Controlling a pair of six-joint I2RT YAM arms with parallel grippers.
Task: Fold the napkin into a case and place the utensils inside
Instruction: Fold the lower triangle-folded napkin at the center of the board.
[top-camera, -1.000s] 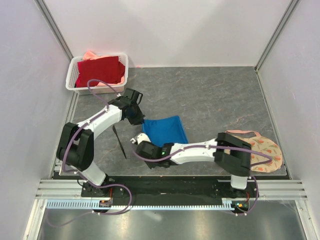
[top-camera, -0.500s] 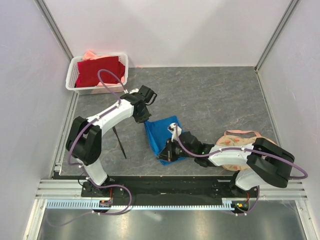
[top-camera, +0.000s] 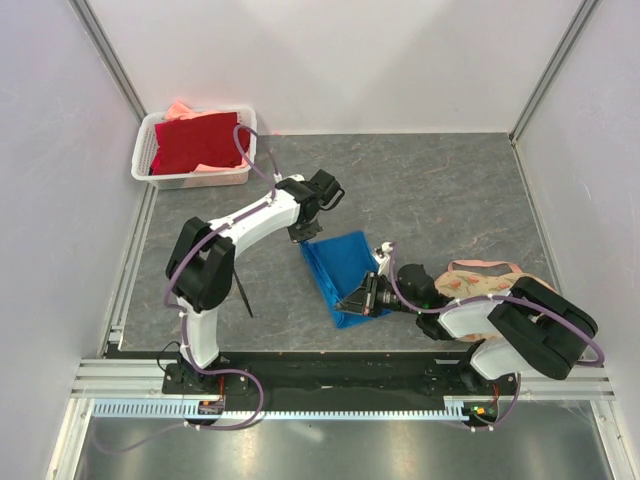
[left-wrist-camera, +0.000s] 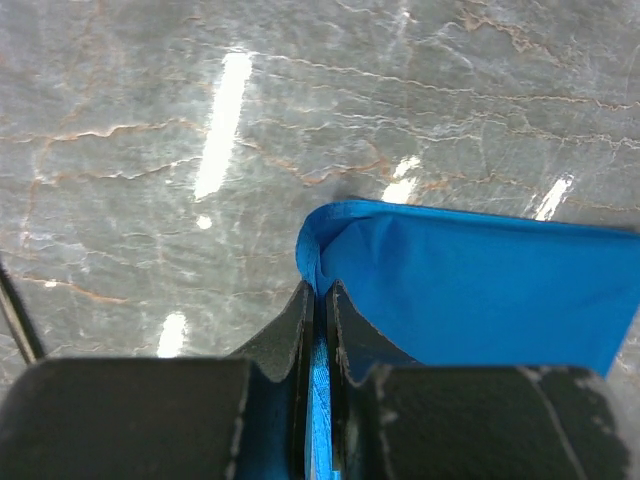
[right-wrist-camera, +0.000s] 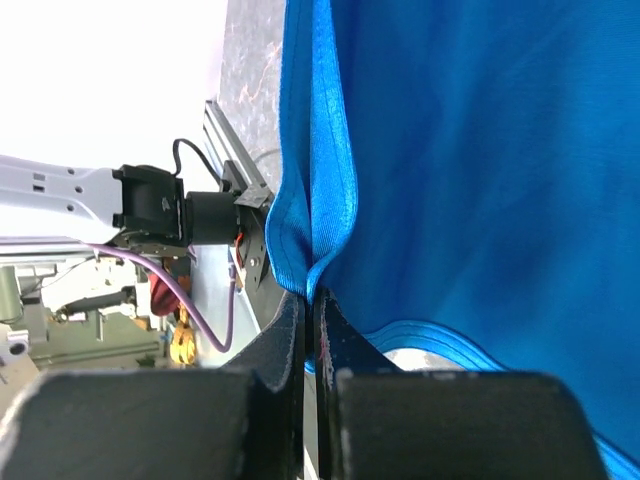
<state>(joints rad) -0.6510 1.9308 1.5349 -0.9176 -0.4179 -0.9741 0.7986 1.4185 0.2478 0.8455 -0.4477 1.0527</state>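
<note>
The blue napkin (top-camera: 345, 272) is held up folded between both grippers over the grey table, a little right of centre. My left gripper (top-camera: 306, 238) is shut on the napkin's far left corner, and the left wrist view shows the napkin (left-wrist-camera: 470, 290) pinched between the left gripper (left-wrist-camera: 320, 292) jaws. My right gripper (top-camera: 362, 299) is shut on the napkin's near edge. In the right wrist view the napkin (right-wrist-camera: 480, 180) hem bunches at the right gripper (right-wrist-camera: 312, 300). One thin black utensil (top-camera: 241, 290) lies on the table to the left, behind the left arm.
A white basket (top-camera: 142, 150) with a dark red cloth (top-camera: 198, 142) stands at the back left. A peach floral mat (top-camera: 510, 292) lies at the right, partly under the right arm. Pale walls close in on the left, the far side and the right.
Both grippers have travelled to the right with the napkin held. The right arm has swung a little further to the right, and the napkin has gone from a broad sheet to a raised fold.
</note>
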